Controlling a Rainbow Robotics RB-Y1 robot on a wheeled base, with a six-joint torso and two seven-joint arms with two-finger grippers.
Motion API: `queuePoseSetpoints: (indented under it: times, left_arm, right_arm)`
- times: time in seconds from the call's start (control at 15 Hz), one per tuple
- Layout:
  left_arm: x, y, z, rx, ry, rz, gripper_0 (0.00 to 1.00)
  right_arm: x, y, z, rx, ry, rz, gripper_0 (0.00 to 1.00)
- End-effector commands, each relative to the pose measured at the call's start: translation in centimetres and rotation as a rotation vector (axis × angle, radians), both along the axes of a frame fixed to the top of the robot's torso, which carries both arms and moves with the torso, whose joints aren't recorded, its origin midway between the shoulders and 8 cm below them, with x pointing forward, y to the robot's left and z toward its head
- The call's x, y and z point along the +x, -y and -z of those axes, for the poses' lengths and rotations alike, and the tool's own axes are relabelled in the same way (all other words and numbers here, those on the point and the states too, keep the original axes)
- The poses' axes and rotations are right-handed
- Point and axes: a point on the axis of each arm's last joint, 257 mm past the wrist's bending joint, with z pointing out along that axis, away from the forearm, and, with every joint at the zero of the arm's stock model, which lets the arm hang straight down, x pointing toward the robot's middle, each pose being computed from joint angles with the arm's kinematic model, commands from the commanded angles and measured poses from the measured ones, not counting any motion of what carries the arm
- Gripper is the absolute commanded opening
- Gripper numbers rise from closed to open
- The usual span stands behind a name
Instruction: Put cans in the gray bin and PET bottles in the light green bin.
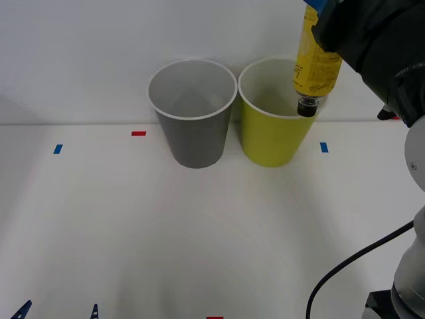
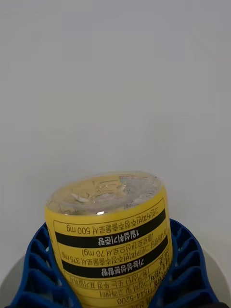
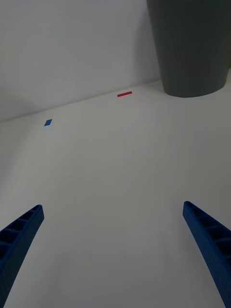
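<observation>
A plain white wall stood behind a white tabletop (image 1: 199,232) marked with small red and blue tape pieces. Toward the back of the tabletop, two round tapered bins stood side by side, close enough that their rims nearly touched: the gray bin (image 1: 193,136) on the left and the light green bin (image 1: 271,136) on the right, both upright and showing whitish insides.

The right gripper (image 1: 323,14) was raised at the upper right of the front view, above the far right part of the light green bin's rim. Its blue ribbed fingers (image 2: 33,269) were clamped on either side of the PET bottle (image 1: 316,70), a slim bottle in a yellow label with black print. The bottle hung upside down, its small dark cap pointing down and sitting at about the level of the bin's rim, over the opening near its right edge. In the right wrist view the bottle's clear base faced the camera.

The left gripper (image 3: 115,255) waited low over bare tabletop at the near left, its fingers spread well apart and holding nothing, with the gray bin and two tape marks ahead of it.
</observation>
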Motion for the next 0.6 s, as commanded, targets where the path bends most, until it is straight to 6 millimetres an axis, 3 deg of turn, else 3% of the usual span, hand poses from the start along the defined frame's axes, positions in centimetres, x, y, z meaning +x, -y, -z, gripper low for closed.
queuePoseSetpoints:
  times: [0.07,0.27,0.6]
  left_arm:
    - [0.0,0.0,0.0,0.000,0.000,0.000,0.99]
    - [0.0,0.0,0.0,0.000,0.000,0.000,0.99]
    - [0.0,0.0,0.0,0.000,0.000,0.000,0.99]
  right_arm:
    - [0.6,1.9,-0.5,0.007,-0.008,0.067,0.00]
    - [1.7,3.4,-1.2,0.031,-0.062,0.104,0.00]
    - [6.9,4.1,-1.4,0.003,-0.044,0.122,0.00]
